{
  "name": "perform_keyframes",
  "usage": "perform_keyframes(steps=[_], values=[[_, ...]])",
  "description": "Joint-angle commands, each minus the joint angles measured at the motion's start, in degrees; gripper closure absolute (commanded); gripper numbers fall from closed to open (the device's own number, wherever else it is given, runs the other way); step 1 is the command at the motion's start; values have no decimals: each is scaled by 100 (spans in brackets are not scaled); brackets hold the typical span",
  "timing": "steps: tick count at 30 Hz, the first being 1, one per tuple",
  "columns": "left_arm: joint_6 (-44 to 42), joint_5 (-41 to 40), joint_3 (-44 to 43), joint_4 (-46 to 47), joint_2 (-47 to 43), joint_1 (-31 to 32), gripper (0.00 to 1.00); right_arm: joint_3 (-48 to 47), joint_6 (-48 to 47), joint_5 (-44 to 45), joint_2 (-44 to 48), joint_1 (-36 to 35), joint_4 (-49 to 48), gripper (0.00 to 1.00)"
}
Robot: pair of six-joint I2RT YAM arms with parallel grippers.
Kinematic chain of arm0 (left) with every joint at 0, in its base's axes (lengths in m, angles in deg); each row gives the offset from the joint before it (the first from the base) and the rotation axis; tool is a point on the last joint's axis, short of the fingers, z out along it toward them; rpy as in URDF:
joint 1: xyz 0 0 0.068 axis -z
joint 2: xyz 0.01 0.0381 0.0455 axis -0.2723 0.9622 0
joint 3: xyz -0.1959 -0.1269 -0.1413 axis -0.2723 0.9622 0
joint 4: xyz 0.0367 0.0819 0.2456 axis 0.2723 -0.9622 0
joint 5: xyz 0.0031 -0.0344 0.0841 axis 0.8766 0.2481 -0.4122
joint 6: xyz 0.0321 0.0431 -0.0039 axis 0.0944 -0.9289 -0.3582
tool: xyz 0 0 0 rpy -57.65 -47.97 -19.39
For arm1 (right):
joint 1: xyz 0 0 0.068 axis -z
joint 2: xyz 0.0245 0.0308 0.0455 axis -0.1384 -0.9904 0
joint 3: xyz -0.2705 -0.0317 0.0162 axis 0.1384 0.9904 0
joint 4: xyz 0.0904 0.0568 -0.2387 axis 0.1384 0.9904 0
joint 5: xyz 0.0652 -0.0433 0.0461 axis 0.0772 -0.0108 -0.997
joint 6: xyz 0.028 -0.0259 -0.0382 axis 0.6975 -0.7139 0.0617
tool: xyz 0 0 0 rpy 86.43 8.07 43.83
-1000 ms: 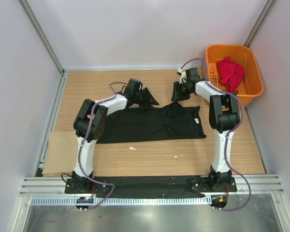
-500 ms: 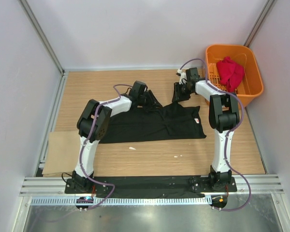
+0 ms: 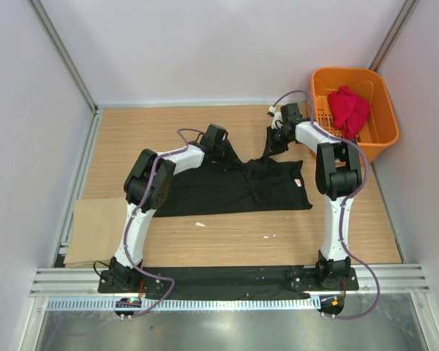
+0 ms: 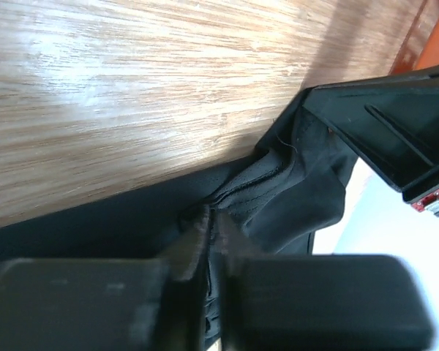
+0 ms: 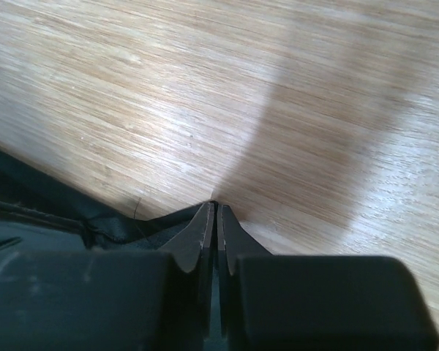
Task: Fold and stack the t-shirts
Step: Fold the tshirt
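- At left end effector (image 4: 208,219): clamped on stitched, bunched far edge of black t-shirt (image 3: 234,191).
- At right end effector (image 5: 211,208): closed tight on thin far edge of same cloth.
- Judged step: first fold, far edge gripped; next calls for drawing right grip rightward and nearer, straightening that edge.
- Elsewhere spread flat on wood-grain counter (image 3: 241,238); soft, matte.
- In orange slotted basket (image 3: 319,79): crumpled red t-shirt (image 3: 349,108).

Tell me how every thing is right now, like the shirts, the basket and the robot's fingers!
black t-shirt, spread on the table, far edge pinched at two spots.
red t-shirt, crumpled inside the orange basket.
orange basket, upright, at the table's far right corner.
cardboard sheet, lying flat.
left fingers, shut on the black t-shirt.
right fingers, shut on the black t-shirt.
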State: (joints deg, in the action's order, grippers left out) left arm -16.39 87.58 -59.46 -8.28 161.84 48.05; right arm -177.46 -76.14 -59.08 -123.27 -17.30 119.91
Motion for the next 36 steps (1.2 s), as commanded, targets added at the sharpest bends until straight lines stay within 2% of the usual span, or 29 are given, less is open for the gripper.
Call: perform_keyframes(steps=[1, 4, 15, 21, 34, 35, 36], values=[[-222, 80, -354, -206, -73, 36, 99, -129, 196, 176, 241, 20, 98, 95], [-319, 36, -389, -408, -178, 44, 100, 142, 310, 492, 697, 12, 28, 99], [-759, -78, -135, -786, -837, 185, 100, 951, 574, 949, 2157, 11, 572, 99], [-908, 124, 41, -909, -1092, 264, 100, 1602, 793, 801, 2781, 3, 863, 99], [-1172, 370, 700, -1076, -1558, 405, 100, 3553, 970, 511, 3950, 3, 837, 98], [-1207, 440, 718, -1085, -1567, 422, 99, 3615, 987, 467, 3994, 3, 828, 98], [-1329, 501, 701, -1085, -1576, 440, 89, 3711, 987, 449, 4082, -6, 837, 98]])
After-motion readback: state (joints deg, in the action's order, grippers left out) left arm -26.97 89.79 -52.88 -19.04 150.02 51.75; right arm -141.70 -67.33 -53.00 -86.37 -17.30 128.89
